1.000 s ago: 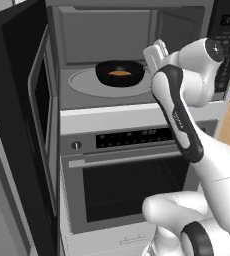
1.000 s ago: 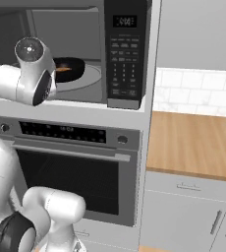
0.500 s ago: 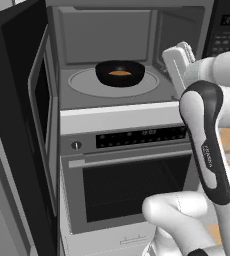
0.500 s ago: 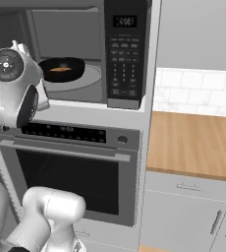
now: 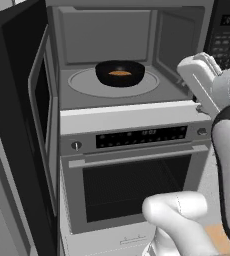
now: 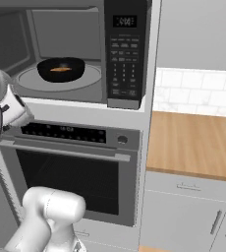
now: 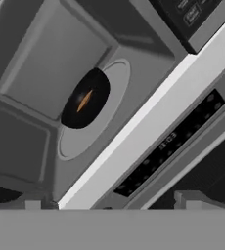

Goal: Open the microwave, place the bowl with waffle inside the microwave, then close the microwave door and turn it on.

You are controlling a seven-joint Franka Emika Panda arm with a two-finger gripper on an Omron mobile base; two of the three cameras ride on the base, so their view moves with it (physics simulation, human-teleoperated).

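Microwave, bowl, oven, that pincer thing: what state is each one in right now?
Microwave door: swung wide open to the left.
Microwave: cavity exposed, display lit.
Bowl: upright on the turntable, inside the microwave.
Waffle: lying in the bowl.
Oven: door shut.
Pincer: open, empty, outside the cavity.

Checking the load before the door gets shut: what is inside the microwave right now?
On the turntable of the microwave sits the black bowl, with the orange-brown waffle lying in it. The bowl covers the turntable beneath it.
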